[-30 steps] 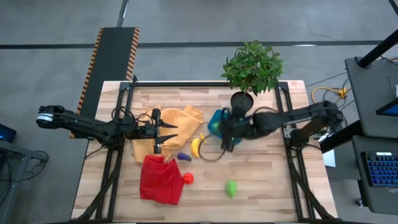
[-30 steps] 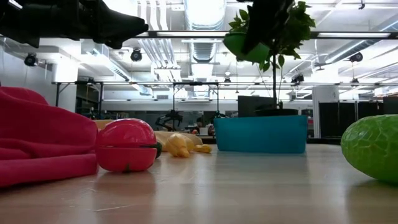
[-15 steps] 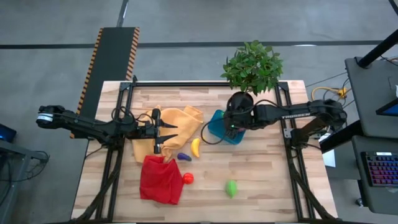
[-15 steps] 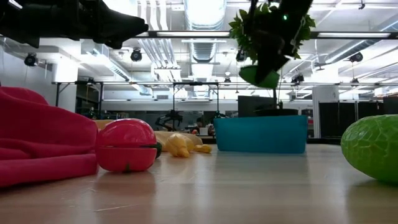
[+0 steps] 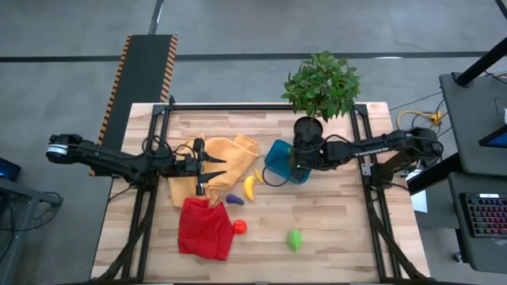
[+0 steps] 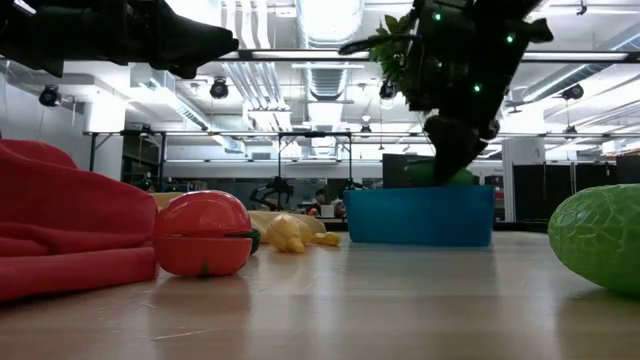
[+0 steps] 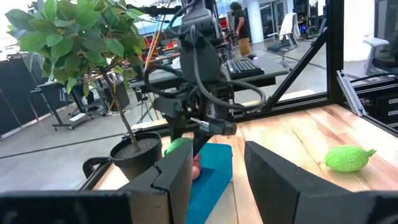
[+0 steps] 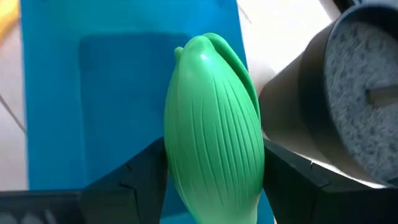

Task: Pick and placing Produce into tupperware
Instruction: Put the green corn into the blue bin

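Directly below the right hand (image 8: 211,205), clamped on a green oval (image 8: 213,134) whose long axis runs out along the fingers, lies the tupperware (image 8: 124,93)'s open floor, while the left hand (image 7: 214,171), fingers apart and empty, hangs well off over the yellow-orange cloth (image 5: 230,154).

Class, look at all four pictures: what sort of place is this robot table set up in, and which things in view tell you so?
Probably a robotics lab or open workshop. Exposed ceiling ducts and strip lights run overhead, desks with a keyboard and office chairs stand behind the table, and the floor is bare concrete.
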{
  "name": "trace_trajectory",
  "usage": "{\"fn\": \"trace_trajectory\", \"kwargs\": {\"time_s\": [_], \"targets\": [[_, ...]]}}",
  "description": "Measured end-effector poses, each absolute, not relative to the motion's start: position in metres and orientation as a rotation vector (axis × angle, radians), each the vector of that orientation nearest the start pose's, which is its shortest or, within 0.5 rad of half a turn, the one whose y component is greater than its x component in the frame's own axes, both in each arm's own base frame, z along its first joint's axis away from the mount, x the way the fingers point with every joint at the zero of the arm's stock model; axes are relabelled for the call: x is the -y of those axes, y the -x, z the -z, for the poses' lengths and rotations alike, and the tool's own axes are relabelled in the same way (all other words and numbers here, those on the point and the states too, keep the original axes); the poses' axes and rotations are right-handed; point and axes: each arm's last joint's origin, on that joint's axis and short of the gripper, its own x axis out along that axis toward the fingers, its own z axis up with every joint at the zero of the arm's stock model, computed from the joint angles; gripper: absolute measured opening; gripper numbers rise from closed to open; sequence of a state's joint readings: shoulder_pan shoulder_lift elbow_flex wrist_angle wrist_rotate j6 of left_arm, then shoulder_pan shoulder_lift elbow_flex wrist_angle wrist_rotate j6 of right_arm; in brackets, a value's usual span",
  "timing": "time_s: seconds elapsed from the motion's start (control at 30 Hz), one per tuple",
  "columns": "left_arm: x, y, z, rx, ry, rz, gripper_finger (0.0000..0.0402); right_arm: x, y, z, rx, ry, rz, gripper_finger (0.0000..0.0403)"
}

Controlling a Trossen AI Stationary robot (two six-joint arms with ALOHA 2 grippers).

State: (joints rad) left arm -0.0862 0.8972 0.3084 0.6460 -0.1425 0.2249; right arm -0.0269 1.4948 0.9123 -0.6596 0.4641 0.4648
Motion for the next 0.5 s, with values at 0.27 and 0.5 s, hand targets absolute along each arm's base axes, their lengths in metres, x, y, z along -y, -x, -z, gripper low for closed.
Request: {"fn": "trace_trajectory", "kwargs": {"time_s": [0.27, 0.5], "targets": [[0.012, -0.188, -0.229, 0.050, -0.218, -0.062, 0.0132, 0.020, -0.261, -0.176, -1.076, -0.131, 0.692, 0.0215], [0.012, -0.188, -0.229, 0.050, -0.218, -0.062, 0.0132, 0.020, -0.260, -0.171, -1.064, -0.135, 0.691, 0.0215]]}}
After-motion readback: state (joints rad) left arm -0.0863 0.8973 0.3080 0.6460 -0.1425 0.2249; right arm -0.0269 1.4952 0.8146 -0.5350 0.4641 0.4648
